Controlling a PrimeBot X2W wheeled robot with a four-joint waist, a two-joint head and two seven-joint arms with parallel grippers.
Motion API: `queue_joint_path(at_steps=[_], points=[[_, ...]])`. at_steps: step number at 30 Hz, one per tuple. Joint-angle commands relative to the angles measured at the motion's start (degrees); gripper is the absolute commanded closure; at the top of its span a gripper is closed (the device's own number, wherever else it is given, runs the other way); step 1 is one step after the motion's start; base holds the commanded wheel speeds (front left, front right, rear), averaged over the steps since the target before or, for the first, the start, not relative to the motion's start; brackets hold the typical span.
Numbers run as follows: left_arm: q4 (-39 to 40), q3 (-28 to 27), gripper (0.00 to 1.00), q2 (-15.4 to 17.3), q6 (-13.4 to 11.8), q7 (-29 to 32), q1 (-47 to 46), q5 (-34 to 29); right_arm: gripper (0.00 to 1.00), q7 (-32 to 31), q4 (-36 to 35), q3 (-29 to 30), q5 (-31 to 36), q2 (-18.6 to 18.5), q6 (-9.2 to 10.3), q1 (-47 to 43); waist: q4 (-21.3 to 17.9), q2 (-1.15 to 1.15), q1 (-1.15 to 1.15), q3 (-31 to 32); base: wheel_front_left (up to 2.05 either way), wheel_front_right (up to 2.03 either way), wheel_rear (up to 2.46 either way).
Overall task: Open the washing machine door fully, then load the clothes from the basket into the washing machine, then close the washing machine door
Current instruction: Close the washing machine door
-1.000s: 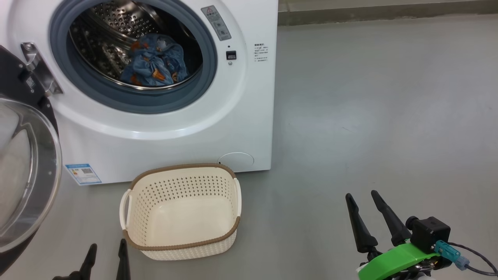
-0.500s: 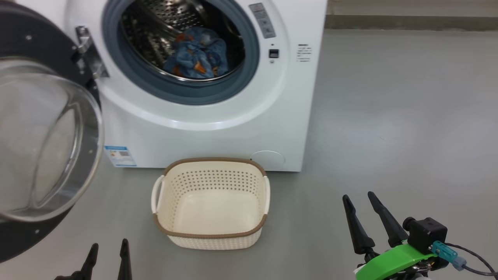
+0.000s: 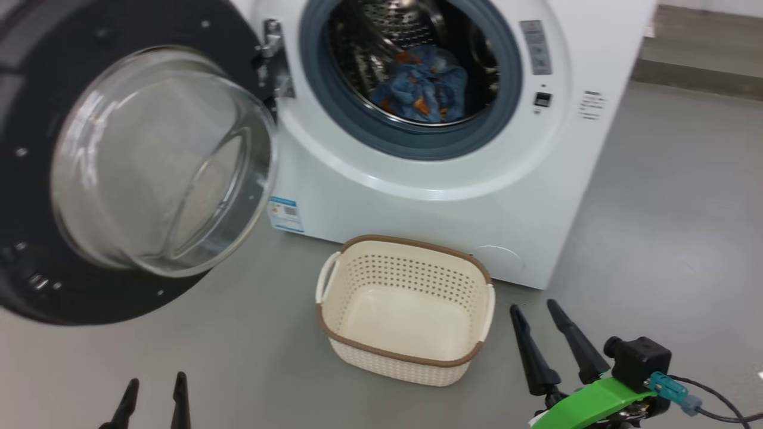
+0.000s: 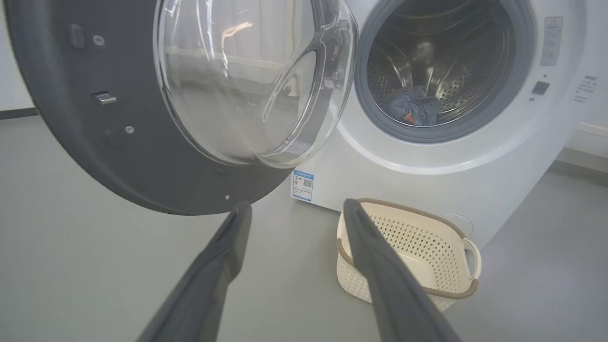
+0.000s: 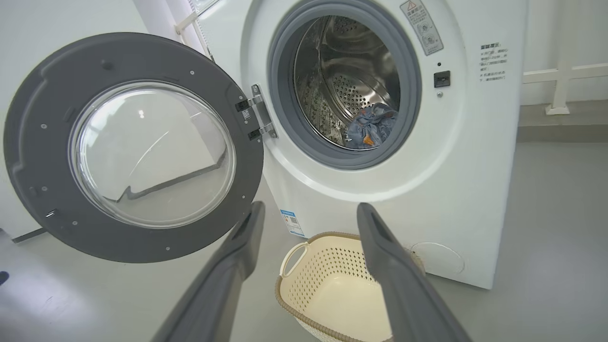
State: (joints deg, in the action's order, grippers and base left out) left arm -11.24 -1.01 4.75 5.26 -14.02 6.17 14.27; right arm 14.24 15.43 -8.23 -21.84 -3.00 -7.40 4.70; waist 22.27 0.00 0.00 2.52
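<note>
Low at the left edge of the head view, the left fingers point(image 3: 180, 402) stand apart and hold nothing. The right fingers point(image 3: 530, 351), at the lower right, are likewise spread and empty. Ahead of and above the left pair hangs the washing machine door point(image 3: 161, 161), swung wide. Its inner face and glass bowl are turned toward the robot, and its hinge point(image 3: 271, 59) sits on the edge next to the washing machine point(image 3: 417, 202). The door's free edge lies farthest left, so I judge the left arm the nearer one to push it shut, sweeping rightward toward the opening. The clothes point(image 3: 423, 89) lie inside the drum point(image 3: 381, 36). The basket point(image 3: 411, 241) stands on the floor point(image 3: 656, 208) before the machine with its bottom bare, nearer the right fingers.
</note>
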Motion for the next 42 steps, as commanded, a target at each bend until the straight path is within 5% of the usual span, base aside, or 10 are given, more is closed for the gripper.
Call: queue_joint_path(at_steps=[1,15,42], points=[[2.1,-2.43,0.0,1.09,-0.47,-0.01,-0.96,-0.25,0.0,0.75,-1.32,-2.22,-0.44,0.13,-0.09,1.86,4.74,0.0,0.0,0.2,0.0,0.0,0.0],[7.27,-6.27,0.0,0.56,-3.74,-0.65,2.39,1.88,0.0,0.75,2.72,-11.37,-2.72,0.13,-0.09,10.07,7.51,0.0,0.0,-3.05,-0.01,-0.01,-0.01],[8.53,-5.37,0.0,0.27,-4.83,-0.91,3.2,1.56,0.0,0.75,3.25,-11.33,-3.35,0.13,-0.09,10.05,7.12,0.0,0.0,-2.41,-0.02,-0.02,-0.02]])
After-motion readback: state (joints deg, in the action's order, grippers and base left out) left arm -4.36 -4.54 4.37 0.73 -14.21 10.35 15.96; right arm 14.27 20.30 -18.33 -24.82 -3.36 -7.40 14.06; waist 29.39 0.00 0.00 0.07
